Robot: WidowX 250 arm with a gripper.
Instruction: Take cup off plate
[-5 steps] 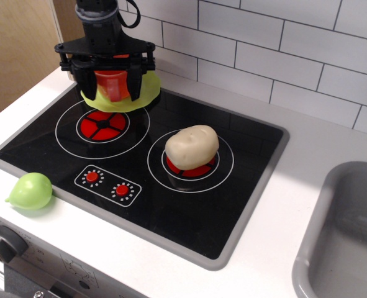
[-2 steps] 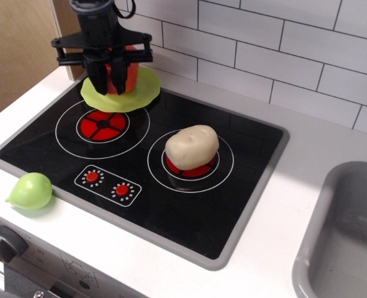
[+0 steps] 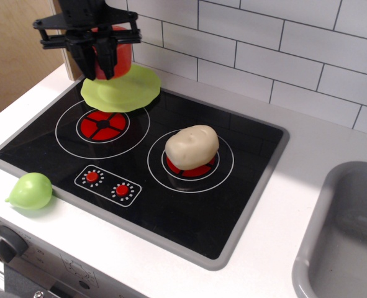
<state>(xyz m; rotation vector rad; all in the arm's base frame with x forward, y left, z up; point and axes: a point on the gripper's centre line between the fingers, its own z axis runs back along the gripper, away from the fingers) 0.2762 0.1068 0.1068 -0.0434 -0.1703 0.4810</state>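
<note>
Observation.image: claw (image 3: 102,67) clamped on cup (image 3: 116,54), above plate (image 3: 122,90) at stove's (image 3: 171,186) back-left corner.

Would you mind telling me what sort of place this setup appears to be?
Most likely a toy play kitchen: a black cooktop with printed red burners, white tile backsplash, and a grey sink. Plastic food such as a potato sits on one burner.

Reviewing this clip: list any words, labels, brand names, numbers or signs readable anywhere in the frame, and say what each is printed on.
No readable text anywhere.
Stove top: only white burner rings and a white outlined panel around two red knobs; no letters or digits.
Oven front: faint embossed marks at the bottom left edge, too small and blurred to read.
Cup, plate, potato, end effector: unmarked.
</note>
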